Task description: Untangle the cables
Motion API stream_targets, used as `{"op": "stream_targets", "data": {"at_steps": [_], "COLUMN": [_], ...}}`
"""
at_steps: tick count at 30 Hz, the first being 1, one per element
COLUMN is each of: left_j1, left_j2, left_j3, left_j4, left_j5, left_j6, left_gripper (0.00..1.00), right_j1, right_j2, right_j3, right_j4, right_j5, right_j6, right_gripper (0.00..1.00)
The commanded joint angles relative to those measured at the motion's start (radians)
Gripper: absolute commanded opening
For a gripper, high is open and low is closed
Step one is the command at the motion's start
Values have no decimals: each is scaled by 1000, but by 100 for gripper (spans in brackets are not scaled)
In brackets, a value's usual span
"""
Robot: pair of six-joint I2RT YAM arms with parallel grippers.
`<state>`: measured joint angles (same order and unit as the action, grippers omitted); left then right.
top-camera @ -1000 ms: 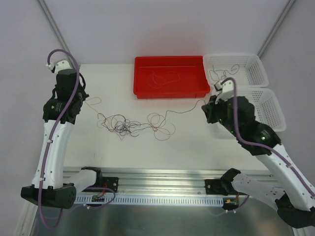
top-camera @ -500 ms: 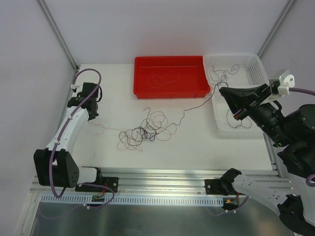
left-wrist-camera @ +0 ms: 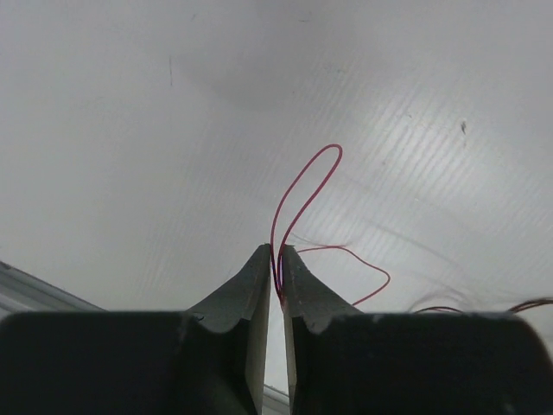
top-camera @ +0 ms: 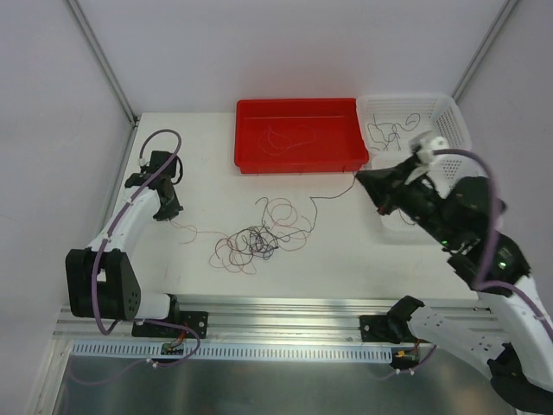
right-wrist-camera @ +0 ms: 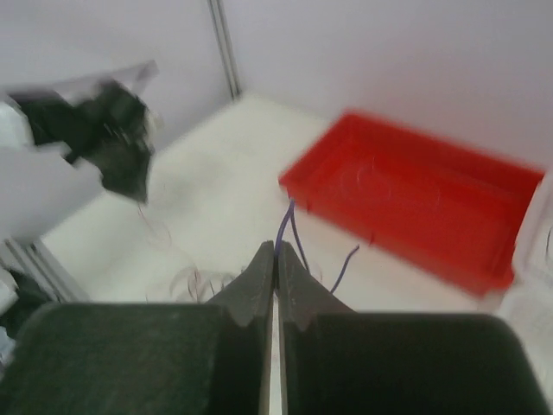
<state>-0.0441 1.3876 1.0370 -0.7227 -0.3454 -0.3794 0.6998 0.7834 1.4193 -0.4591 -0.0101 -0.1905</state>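
White table (top-camera: 346, 251) (cables (top-camera: 255, 239) tangled mid-surface) sits between pale lilac walls (top-camera: 259, 43).

- The right wrist view smears the red tray (right-wrist-camera: 415, 199).
- Knotted cables (top-camera: 253, 240): strands too fine to separate from above.
- The red strand (left-wrist-camera: 335, 149) ends unseen inside the left gripper (left-wrist-camera: 278, 249), the purple strand (right-wrist-camera: 289, 216) inside the right gripper (right-wrist-camera: 275, 246).

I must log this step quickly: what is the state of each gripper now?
Left gripper: opening slightly, a red cable still between its fingertips.
Right gripper: closed, pinching a purple cable.
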Motion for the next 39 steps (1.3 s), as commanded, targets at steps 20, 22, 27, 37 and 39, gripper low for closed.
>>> {"op": "stream_targets", "data": {"at_steps": [20, 22, 27, 37, 39], "left_j1": [6, 4, -45, -123, -161], "left_j2": [-317, -309, -227, -76, -30], "left_j3": [-224, -232, -233, -201, -195], "left_j4": [186, 218, 223, 217, 206], "left_j5": [472, 540, 651, 615, 612], "left_j6": [71, 74, 76, 132, 139], "left_gripper": [88, 88, 86, 76, 74], "right_j1": [151, 167, 227, 287, 294], "right_j2": [410, 461, 573, 767, 795], "right_j3": [-303, -295, -289, -260, -261], "right_j4": [-29, 47, 183, 298, 304], "right_j5": [125, 51, -13, -21, -7], "right_j6": [197, 207, 281, 315, 327], "right_gripper": [57, 57, 57, 63, 66]}}
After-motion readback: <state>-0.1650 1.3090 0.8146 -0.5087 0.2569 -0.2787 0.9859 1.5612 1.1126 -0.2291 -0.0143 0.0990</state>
